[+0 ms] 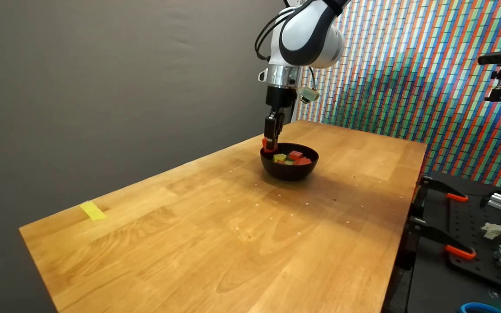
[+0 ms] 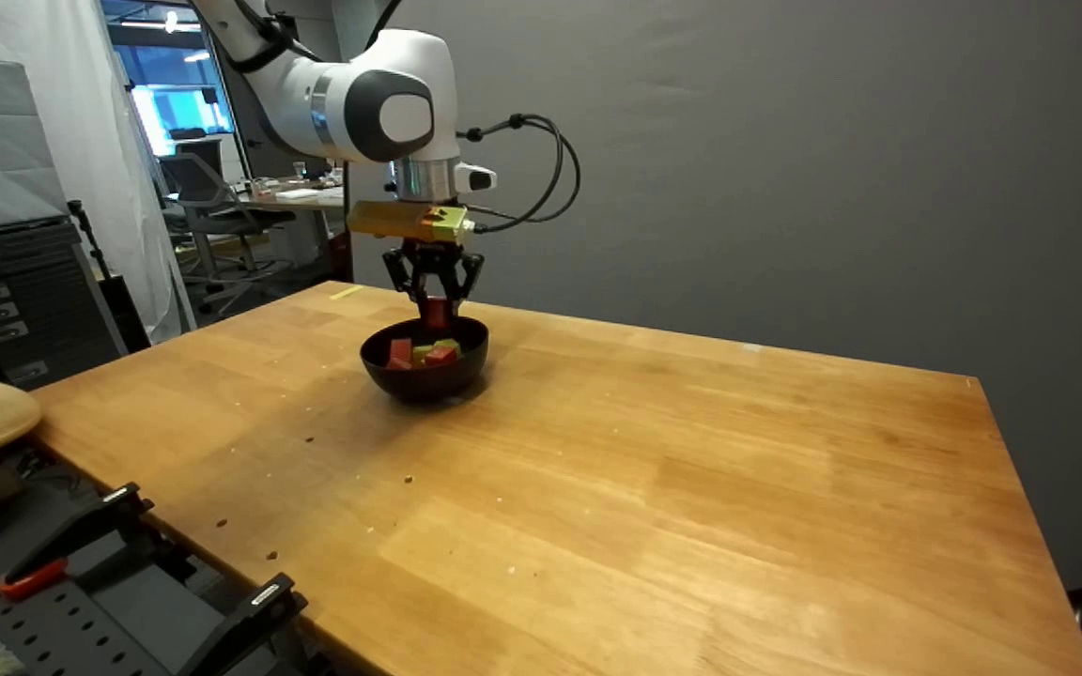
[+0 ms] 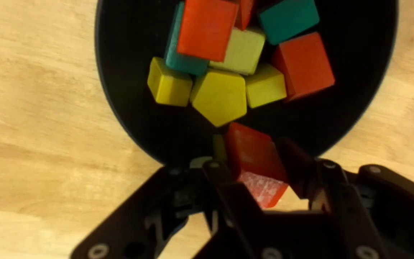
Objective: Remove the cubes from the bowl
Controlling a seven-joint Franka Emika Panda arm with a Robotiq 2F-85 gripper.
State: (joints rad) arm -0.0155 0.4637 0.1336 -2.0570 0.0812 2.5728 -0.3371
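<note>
The black bowl (image 1: pixel 288 172) stands on the wooden table and also shows in an exterior view (image 2: pixel 421 383) and the wrist view (image 3: pixel 128 86). My gripper (image 2: pixel 439 310) points down at the bowl's edge, fingers shut on a red block (image 3: pixel 257 154). In an exterior view the held red block (image 1: pixel 269 145) is about at rim height; whether it touches the bowl I cannot tell. Several blocks lie inside the bowl: red blocks (image 3: pixel 207 30), yellow blocks (image 3: pixel 221 97), a yellow-green block (image 3: pixel 243 50) and teal blocks (image 3: pixel 289 19). Some overlap others.
A flat yellow strip (image 1: pixel 93 210) is stuck near the table edge. Black clamps with orange handles (image 1: pixel 459 251) sit beside the table on a dark perforated board. A grey wall (image 2: pixel 785 188) runs along the table's far edge.
</note>
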